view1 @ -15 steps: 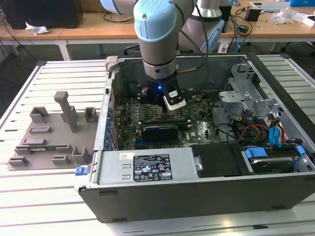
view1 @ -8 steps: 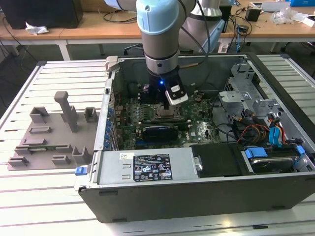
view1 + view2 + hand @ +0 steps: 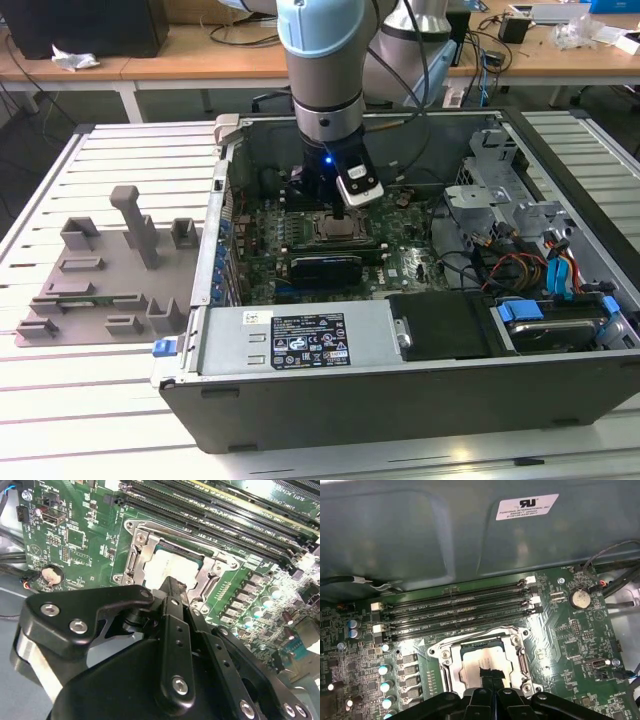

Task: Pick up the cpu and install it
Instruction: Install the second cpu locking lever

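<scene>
Nearest in the second wrist view, the gripper (image 3: 172, 587) hangs just above the cpu (image 3: 162, 570), its black fingers drawn together to a narrow tip over the chip's near edge; they do not pinch it, and whether they touch it I cannot tell. The cpu lies flat inside the socket frame (image 3: 482, 650) near the middle of the motherboard (image 3: 580, 630), with the memory slots (image 3: 455, 607) beyond it toward the far wall of the computer case (image 3: 400, 390). It looks light, stiff, slick-topped and fragile underneath, best held by opposite thin edges and kept level.
</scene>
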Available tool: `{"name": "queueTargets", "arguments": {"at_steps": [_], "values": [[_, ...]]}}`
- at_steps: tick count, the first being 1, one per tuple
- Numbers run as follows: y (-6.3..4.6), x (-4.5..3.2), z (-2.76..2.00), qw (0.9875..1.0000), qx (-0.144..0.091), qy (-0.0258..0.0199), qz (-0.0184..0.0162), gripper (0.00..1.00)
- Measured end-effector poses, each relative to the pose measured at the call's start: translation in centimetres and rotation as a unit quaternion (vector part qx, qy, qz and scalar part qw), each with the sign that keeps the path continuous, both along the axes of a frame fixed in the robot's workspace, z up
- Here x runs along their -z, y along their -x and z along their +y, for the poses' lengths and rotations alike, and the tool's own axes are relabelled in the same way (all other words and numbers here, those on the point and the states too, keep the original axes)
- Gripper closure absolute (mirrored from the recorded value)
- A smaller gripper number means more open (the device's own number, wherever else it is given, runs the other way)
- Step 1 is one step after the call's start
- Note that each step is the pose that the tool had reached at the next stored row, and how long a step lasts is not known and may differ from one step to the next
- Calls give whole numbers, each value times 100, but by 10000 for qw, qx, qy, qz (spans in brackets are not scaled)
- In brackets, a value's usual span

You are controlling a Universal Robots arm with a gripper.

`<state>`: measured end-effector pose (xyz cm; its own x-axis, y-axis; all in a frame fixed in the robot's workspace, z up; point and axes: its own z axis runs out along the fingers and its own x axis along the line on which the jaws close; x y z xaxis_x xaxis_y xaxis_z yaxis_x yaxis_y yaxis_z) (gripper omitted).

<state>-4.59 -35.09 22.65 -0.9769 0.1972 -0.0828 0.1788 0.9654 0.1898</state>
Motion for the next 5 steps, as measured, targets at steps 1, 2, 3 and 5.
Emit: {"name": "queueTargets", "arguments": {"at_steps": [1,2,3,5], "values": [[0,0,0,10000,0,0,0,89],[0,0,0,10000,0,0,0,89],[0,0,0,10000,0,0,0,89],[0,0,1,10000,0,0,0,89]]}}
